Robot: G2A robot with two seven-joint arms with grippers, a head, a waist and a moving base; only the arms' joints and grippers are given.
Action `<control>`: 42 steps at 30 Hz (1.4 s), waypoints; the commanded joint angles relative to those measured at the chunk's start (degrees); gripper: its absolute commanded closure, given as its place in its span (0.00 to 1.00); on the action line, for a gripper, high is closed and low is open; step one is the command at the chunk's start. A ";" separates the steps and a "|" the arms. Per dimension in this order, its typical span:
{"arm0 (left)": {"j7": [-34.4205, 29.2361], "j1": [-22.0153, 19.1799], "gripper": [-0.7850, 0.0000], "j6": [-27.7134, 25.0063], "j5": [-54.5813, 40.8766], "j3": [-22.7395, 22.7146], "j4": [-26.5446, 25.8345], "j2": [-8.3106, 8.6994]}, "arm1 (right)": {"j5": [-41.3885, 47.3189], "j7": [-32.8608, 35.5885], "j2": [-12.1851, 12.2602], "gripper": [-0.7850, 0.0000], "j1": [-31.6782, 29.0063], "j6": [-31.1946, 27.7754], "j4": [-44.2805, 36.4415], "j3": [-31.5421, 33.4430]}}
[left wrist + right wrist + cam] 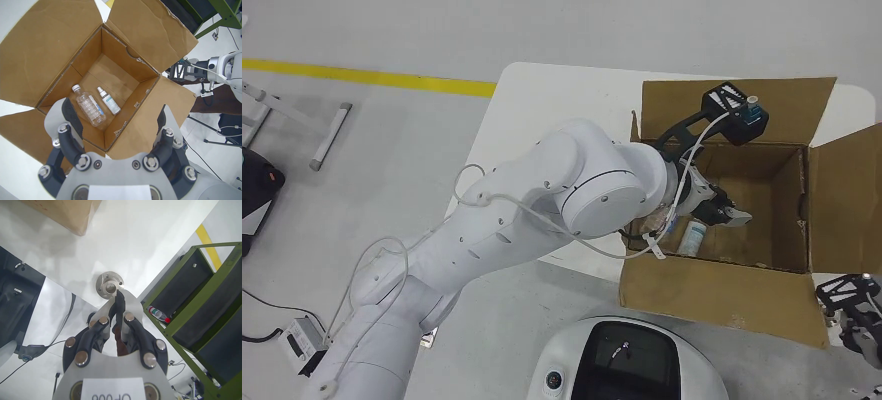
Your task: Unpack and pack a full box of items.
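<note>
Spread wide and empty, the left gripper [115, 105] hangs over a brown cardboard box [117, 56] holding a clear plastic bottle [88, 107] and a small white-capped spray bottle [109, 102], while the right gripper [116, 297] is pinched closed on nothing.

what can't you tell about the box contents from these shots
top view: the left arm hides most of the box floor.
left wrist view: the near wall and the left gripper hide the floor strip below them; print on the clear bottle and spray bottle is too small.
right wrist view: the edge cuts off the box.
</note>
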 commanded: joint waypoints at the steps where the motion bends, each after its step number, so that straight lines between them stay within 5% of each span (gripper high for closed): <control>1: 0.00 0.00 0.00 0.00 0.00 0.00 0.00 0.00 | -0.04 0.39 0.08 0.80 0.71 -0.30 0.42 -0.63; 8: 0.00 0.00 0.00 0.00 0.00 0.00 0.00 0.00 | 0.76 1.83 0.35 0.60 2.42 -0.84 1.47 -2.08; 42: 0.00 0.00 0.00 0.00 0.00 0.00 0.00 0.00 | 1.39 0.98 1.38 0.65 4.17 1.05 6.57 -4.98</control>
